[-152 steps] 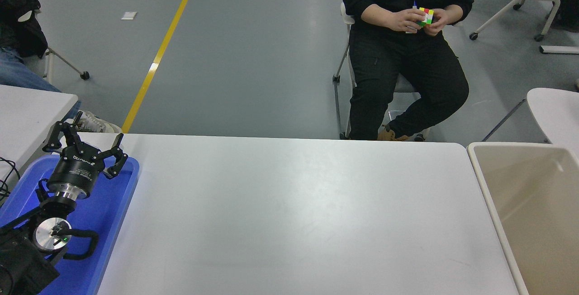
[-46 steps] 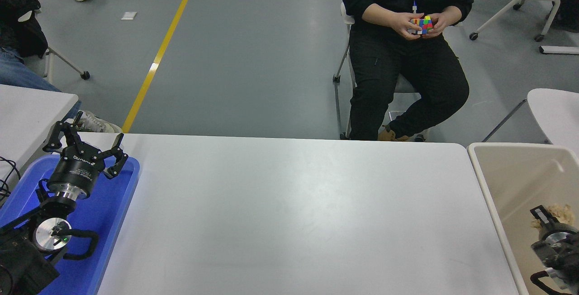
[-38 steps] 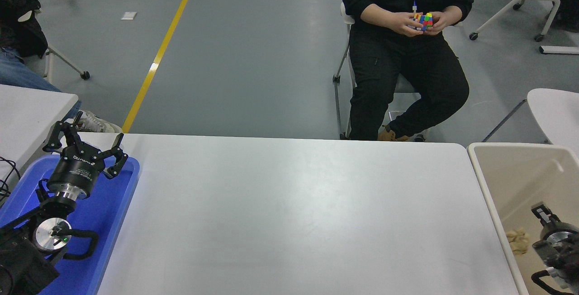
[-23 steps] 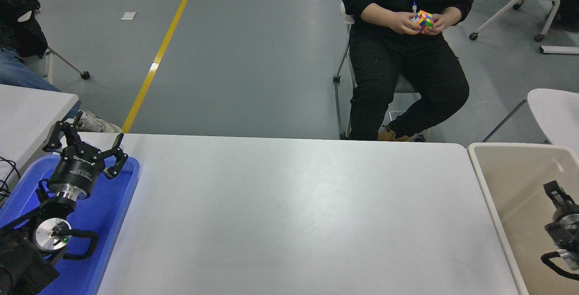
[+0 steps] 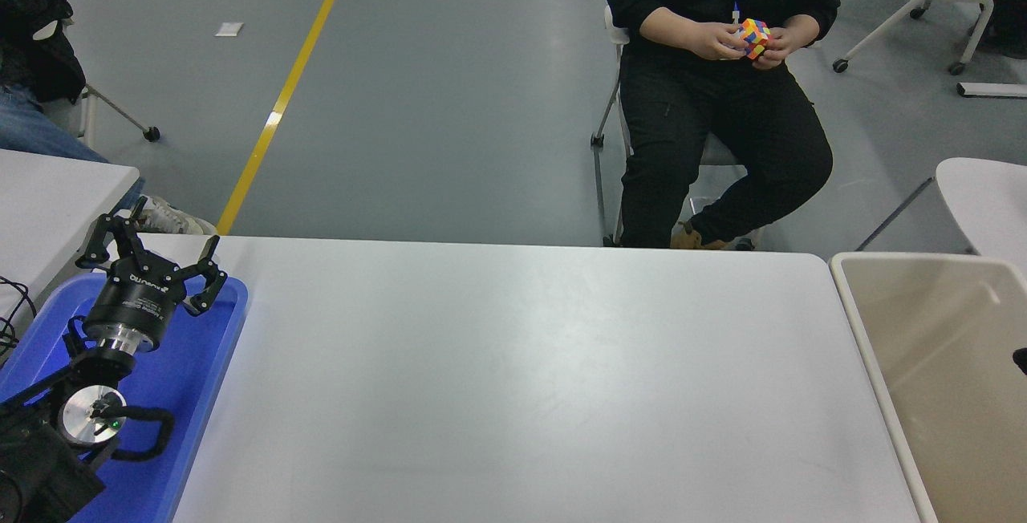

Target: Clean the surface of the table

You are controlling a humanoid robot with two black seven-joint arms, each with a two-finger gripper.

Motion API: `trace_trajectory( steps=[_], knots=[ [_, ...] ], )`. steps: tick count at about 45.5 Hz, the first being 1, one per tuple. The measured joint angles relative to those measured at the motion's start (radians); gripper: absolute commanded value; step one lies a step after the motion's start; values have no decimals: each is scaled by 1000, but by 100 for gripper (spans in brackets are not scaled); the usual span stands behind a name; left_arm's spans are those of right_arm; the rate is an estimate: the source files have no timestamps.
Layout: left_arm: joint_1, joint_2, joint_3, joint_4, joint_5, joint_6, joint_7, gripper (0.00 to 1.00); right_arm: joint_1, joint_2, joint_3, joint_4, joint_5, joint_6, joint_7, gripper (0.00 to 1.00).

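The table surface (image 5: 513,379) is a wide matte white top with rounded corners that fills the lower middle of the head view. My left gripper (image 5: 152,241) is parked at the lower left above a blue tray (image 5: 210,362), open, with nothing between its fingers. Only a small black tip of my right gripper (image 5: 1020,359) shows at the right edge, over the beige bin (image 5: 870,346). Its fingers are out of the picture.
The beige bin stands against the table's right end and the blue tray lies at its left end. A seated person at the far side holds a colourful cube (image 5: 754,36). Smaller white tabletops show at the left (image 5: 48,194) and right (image 5: 987,194).
A second ago the right gripper was over the bin with a beige wad by it. The wad dropped into the bin and no longer shows. The gripper withdrew to the right edge.
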Motion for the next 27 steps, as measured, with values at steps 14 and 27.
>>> trace_trajectory(
  steps=[14, 27],
  knots=[
    [0, 0, 0, 0, 0, 0, 0, 100, 50, -77, 307, 188, 3, -3, 9, 98],
    [0, 0, 0, 0, 0, 0, 0, 100, 31, -96, 487, 361, 3, -6, 12, 99]
  ],
)
